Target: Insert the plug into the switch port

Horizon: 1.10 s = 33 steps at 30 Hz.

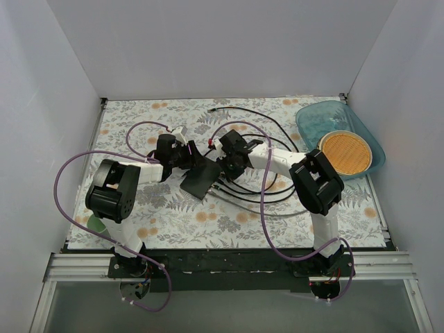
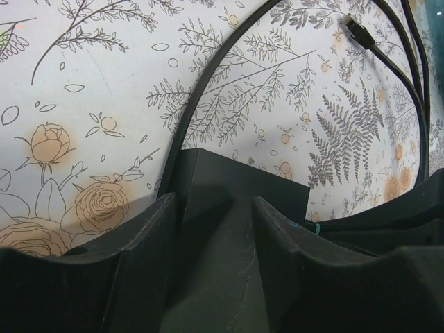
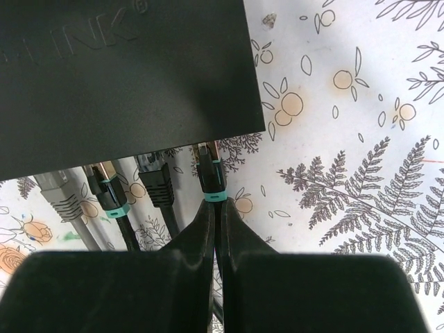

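The switch [image 1: 200,180] is a flat black box, tilted off the floral mat. My left gripper [image 1: 186,158] is shut on it. In the left wrist view the switch [image 2: 232,201] fills the gap between my two fingers [image 2: 142,239]. My right gripper [image 3: 216,208] is shut on the cable just behind the plug [image 3: 210,177], a black one with a teal ring. The plug's tip meets the edge of the switch [image 3: 125,76] at its rightmost port; whether it is seated I cannot tell. From above, the right gripper [image 1: 225,164] is at the switch's right edge.
Three other plugs [image 3: 156,179] hang from the same edge of the switch. Black cables [image 1: 257,187] loop over the mat, one ending in a loose plug [image 2: 355,29]. A blue tray [image 1: 316,119] holding an orange disc [image 1: 345,152] sits at the back right.
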{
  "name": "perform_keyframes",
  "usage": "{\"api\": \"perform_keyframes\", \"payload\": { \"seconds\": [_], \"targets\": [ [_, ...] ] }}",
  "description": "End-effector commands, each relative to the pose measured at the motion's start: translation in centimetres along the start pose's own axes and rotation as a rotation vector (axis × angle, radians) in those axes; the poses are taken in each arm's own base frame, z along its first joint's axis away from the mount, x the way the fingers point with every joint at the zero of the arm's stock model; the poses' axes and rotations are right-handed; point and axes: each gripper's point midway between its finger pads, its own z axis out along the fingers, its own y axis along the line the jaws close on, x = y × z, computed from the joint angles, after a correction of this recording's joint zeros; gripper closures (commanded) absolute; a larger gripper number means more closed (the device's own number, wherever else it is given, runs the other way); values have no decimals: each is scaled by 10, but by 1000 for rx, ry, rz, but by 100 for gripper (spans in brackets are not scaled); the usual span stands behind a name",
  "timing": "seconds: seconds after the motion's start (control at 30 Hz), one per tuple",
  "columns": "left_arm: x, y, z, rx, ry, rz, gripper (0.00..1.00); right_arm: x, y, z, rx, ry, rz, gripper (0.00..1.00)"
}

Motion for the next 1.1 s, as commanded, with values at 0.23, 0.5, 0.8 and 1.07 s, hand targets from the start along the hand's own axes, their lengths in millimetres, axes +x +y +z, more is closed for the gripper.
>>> {"api": "perform_keyframes", "payload": {
  "seconds": [0.23,0.5,0.8,1.07],
  "targets": [
    [42,-37,-9,98,134,-43,53,-99,-3,-25,49,-383,7,81],
    [36,-32,-12,64,107,-55,50,-100,-2,-28,44,-373,2,70],
    [12,21,-28,-201,-5,-146,32,-73,-4,-34,63,-315,-10,46],
    [-12,32,-51,-307,-117,-161,17,-54,-11,-48,110,-297,-11,29]
  ]
}}
